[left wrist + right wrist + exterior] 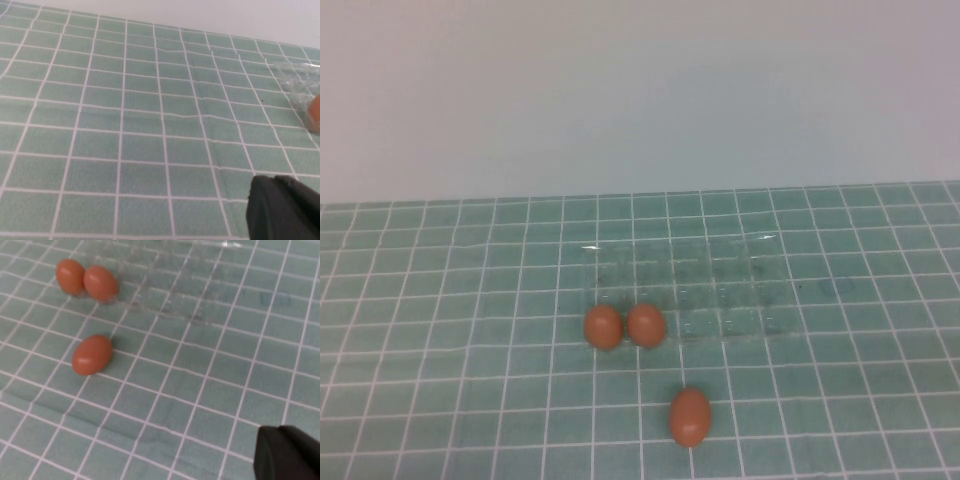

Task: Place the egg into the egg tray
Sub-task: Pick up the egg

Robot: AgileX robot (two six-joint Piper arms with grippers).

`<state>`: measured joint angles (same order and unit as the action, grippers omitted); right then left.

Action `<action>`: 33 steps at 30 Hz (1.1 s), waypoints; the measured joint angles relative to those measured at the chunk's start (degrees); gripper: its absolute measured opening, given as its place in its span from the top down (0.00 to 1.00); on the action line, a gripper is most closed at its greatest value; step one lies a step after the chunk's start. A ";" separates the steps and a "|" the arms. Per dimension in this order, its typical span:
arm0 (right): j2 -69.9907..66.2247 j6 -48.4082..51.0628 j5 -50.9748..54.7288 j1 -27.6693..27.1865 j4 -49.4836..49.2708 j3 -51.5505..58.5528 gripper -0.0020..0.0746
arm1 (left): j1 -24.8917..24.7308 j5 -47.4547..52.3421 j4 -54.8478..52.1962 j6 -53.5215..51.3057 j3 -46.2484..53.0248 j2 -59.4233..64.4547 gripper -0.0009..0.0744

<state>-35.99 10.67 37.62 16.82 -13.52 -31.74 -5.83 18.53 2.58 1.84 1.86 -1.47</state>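
Three orange-brown eggs lie on the green tiled table. One egg (689, 416) lies alone in front of the clear egg tray (720, 285); it also shows in the right wrist view (92, 355). Two eggs (604, 327) (646, 325) sit side by side at the tray's front left corner; I cannot tell whether they rest in cups. Neither gripper shows in the high view. My left gripper (274, 181) is shut and empty above bare tiles, with the tray's corner (297, 80) and one egg (315, 112) far off. My right gripper (279, 430) is shut and empty, well clear of the lone egg.
The table is covered with a green cloth with a white grid (440, 300). A plain pale wall (640, 90) rises behind the table's far edge. A faint dark smudge (837, 287) marks the cloth right of the tray.
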 joint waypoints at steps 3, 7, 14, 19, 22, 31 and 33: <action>0.11 0.00 -4.17 -0.02 -0.68 4.16 0.98 | 0.00 0.00 0.00 0.00 0.00 0.00 0.99; 2.77 -1.09 -9.39 -0.02 -3.39 8.64 0.98 | 0.00 0.00 0.00 0.00 0.00 0.00 0.99; 11.39 4.61 -9.76 -0.02 -3.92 10.10 0.98 | 0.00 0.00 0.00 0.00 0.00 0.00 0.99; 13.67 5.89 -9.96 -0.02 -4.76 10.20 0.98 | 0.00 0.00 0.00 0.00 0.00 0.00 0.99; 13.78 5.95 -11.52 -0.02 -5.28 10.31 0.98 | 0.00 0.00 0.00 0.00 0.00 0.00 0.99; 13.78 6.79 -17.42 -0.02 -5.28 10.31 0.98 | 0.00 0.00 0.00 0.00 0.00 0.00 0.99; 13.78 7.41 -17.45 -0.02 -5.28 10.31 0.98 | 0.00 0.00 0.00 0.00 0.00 0.00 0.99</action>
<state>-22.21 18.08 20.17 16.80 -18.80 -21.44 -5.83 18.53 2.58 1.84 1.86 -1.47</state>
